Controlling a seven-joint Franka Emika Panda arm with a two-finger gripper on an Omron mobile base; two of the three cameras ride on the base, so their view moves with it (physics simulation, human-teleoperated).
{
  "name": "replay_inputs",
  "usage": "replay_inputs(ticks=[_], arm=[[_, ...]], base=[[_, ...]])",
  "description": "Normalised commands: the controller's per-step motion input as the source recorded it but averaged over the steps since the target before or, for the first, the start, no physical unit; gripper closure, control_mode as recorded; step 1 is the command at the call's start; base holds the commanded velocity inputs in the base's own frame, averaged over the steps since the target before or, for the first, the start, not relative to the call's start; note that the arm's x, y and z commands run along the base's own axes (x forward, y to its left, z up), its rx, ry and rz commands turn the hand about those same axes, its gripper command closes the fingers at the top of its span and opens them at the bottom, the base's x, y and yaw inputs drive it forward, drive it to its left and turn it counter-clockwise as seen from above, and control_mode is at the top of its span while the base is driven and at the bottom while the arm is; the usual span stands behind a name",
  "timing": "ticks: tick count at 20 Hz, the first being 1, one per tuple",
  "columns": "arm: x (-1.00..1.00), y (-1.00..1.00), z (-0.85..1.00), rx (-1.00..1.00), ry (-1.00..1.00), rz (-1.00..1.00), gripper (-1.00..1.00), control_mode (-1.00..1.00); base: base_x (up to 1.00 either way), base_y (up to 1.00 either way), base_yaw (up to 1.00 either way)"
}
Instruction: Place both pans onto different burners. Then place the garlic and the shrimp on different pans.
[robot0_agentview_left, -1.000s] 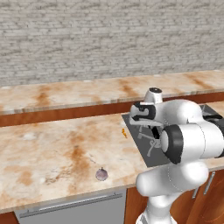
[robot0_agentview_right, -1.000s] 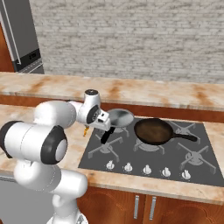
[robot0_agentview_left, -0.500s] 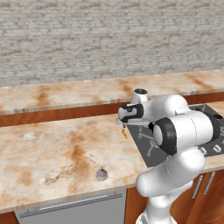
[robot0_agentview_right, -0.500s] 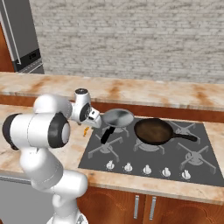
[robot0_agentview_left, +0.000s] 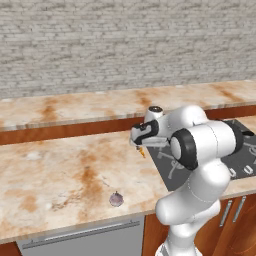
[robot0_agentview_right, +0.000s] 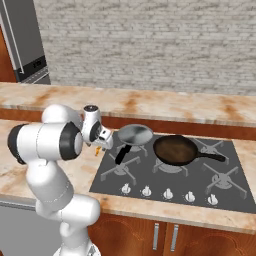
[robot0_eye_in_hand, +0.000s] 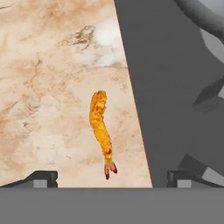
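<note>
Shrimp (robot0_eye_in_hand: 101, 131): small orange curved piece, lying on the marbled desk (robot0_eye_in_hand: 52, 87) just left of the cooktop (robot0_eye_in_hand: 175, 96) edge; centre of the hand view, tail toward the bottom.
Claw (robot0_eye_in_hand: 111, 178): directly over the shrimp, jaws spread wide, one tip on each side of it, nothing between them gripped; seen at centre of the left base view (robot0_agentview_left: 141, 146), centre left of the right base view (robot0_agentview_right: 100, 145).
Garlic (robot0_agentview_left: 116, 199): pale purplish bulb on the desk, lower middle of the left base view, well apart from the claw.
Steel pan (robot0_agentview_right: 134, 135): on the rear left burner, black handle pointing toward the front edge.
Dark pan (robot0_agentview_right: 175, 149): on the centre burner, just right of the steel pan, handle pointing right.
Knobs (robot0_agentview_right: 167, 192): row of white ones along the cooktop's front edge.
</note>
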Motion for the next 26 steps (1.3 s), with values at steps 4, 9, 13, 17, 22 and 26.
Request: replay_inputs(ticks=[4, 9, 13, 17, 22, 26], arm=[[0.19, 0.13, -0.18, 0.00, 0.00, 0.02, -1.00, -1.00], [0.27, 0.04, -0.15, 0.00, 0.00, 0.01, -1.00, -1.00], [0.22, 0.00, -0.24, 0.00, 0.00, 0.00, -1.00, -1.00], [0.14, 0.02, -0.23, 0.00, 0.03, 0.01, -1.00, -1.00], [0.00, 0.06, -0.29, 0.00, 0.05, 0.02, -1.00, -1.00], [0.00, 0.13, -0.32, 0.00, 0.08, 0.00, -1.00, -1.00]], base=[[0.00, 0.00, 0.00], [0.00, 0.00, 0.00], [0.00, 0.00, 0.00], [0.00, 0.00, 0.00], [0.00, 0.00, 0.00], [0.00, 0.00, 0.00]])
